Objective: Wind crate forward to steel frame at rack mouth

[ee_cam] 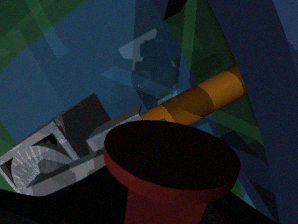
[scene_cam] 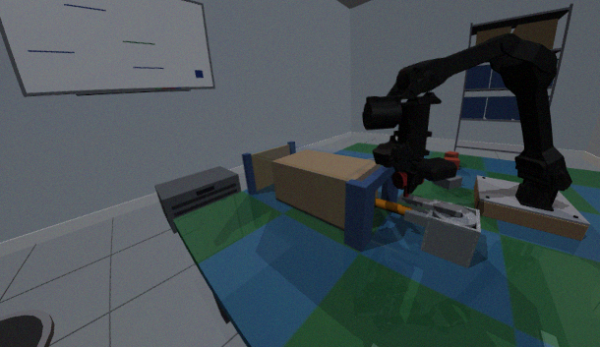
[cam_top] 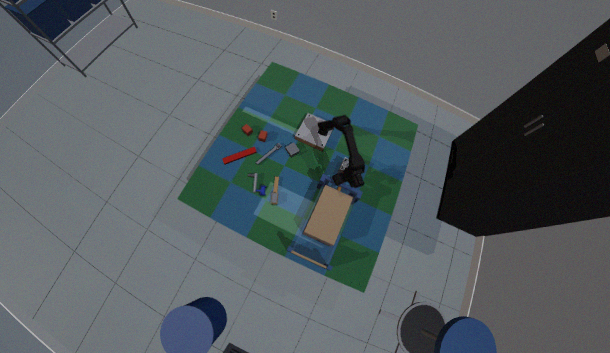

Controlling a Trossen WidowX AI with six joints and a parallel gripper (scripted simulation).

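Crate (cam_top: 328, 215) (scene_cam: 310, 183) in the cubby, flat, near the blue mouth frame (scene_cam: 359, 212) (cam_top: 323, 181).
Likely stiff, boxy, weighty; best moved by the orange strap (scene_cam: 390, 206) (ee_cam: 222, 90), not grasped. Grey winch (scene_cam: 450, 237) (ee_cam: 37, 162) beyond, its crank arm (scene_cam: 433, 204) (ee_cam: 75, 172) on top. Gripper (scene_cam: 405, 185) closed on the red knob (scene_cam: 400, 180) (ee_cam: 172, 160), seemingly the crank's; fingers poorly seen. Hold it loosely upright, I'd judge: it must spin.

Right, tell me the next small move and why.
Probably a small, gentle winding turn: the claw grips the red knob, the crate looks flat, and its contact with the blue frame can't be confirmed.
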